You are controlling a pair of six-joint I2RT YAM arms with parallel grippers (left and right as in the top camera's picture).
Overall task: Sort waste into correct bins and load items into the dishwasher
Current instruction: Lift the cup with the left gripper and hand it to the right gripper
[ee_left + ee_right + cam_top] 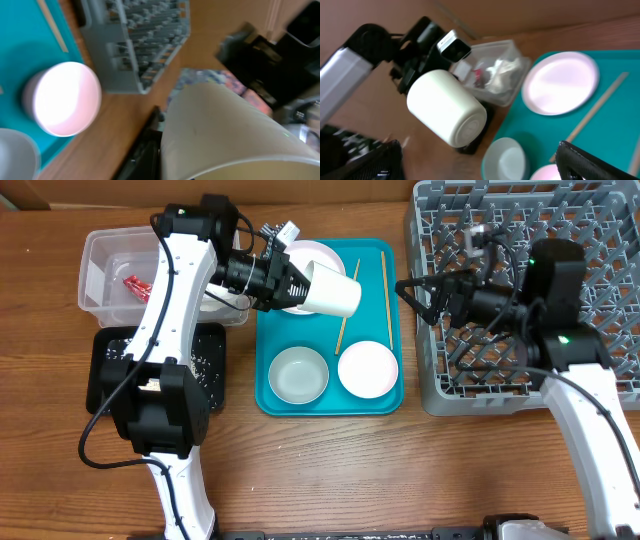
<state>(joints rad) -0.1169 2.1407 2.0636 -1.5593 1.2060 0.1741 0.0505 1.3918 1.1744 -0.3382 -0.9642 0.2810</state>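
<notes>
My left gripper (290, 280) is shut on the small white cup (332, 293) and holds it on its side above the teal tray (268, 395), base pointing right. The cup fills the left wrist view (225, 130) and also shows in the right wrist view (447, 107). The tray holds the white plate (320, 252), white bowl (298, 373), pale pink bowl and two chopsticks (347, 305). My right gripper (415, 292) is open and empty at the left edge of the grey dish rack (520, 220), facing the cup. The red wrapper (135, 283) and napkin (502, 75) lie in the clear tub (100, 250). Rice grains speckle the black tray (212, 365).
The clear tub and black tray stand left of the teal tray, with my left arm passing over them. The dish rack stands right of the teal tray, close to it. Bare wooden table lies in front.
</notes>
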